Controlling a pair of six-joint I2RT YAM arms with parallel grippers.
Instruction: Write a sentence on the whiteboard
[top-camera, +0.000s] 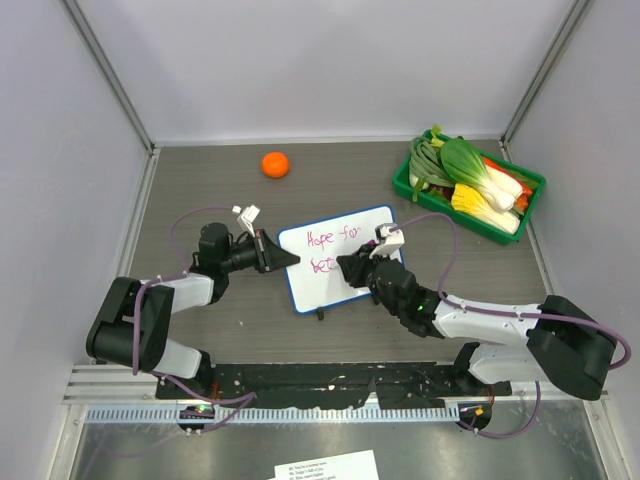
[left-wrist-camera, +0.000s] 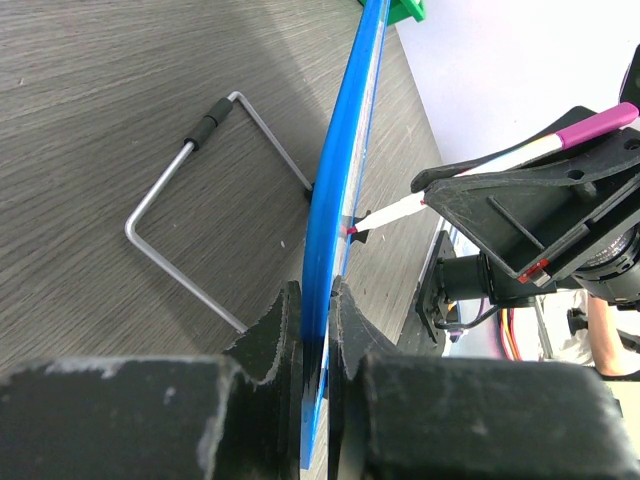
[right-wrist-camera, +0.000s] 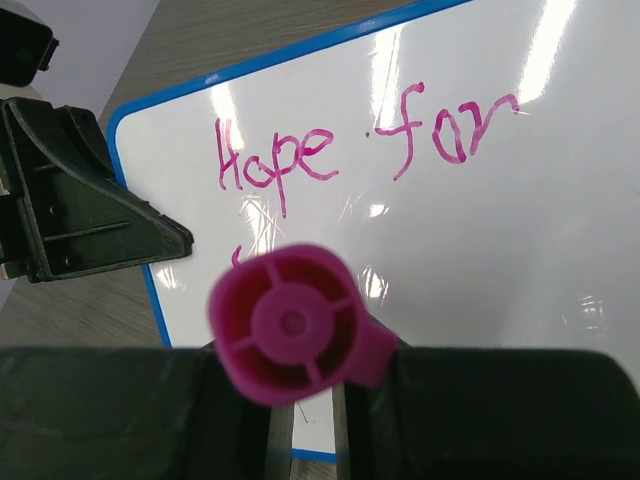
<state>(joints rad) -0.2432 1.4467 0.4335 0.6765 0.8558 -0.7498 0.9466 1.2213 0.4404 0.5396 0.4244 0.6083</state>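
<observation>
The whiteboard (top-camera: 325, 285), white with a blue frame, stands tilted at mid-table. The sentence (top-camera: 332, 238) in pink reads "Hope for", with the start of a second line below it. My left gripper (top-camera: 285, 258) is shut on the board's left edge; the left wrist view shows the jaws (left-wrist-camera: 315, 320) clamping the blue frame (left-wrist-camera: 340, 200). My right gripper (top-camera: 355, 268) is shut on a pink marker (right-wrist-camera: 290, 320). The marker's tip (left-wrist-camera: 352, 230) touches the board. The right wrist view shows "Hope for" (right-wrist-camera: 360, 150) on the board (right-wrist-camera: 480, 260); the marker's end hides most of the second line.
An orange (top-camera: 275, 164) lies at the back of the table. A green tray (top-camera: 402, 186) of vegetables stands at the back right. The board's wire stand (left-wrist-camera: 190, 210) rests on the table behind it. Grey walls enclose the table on three sides.
</observation>
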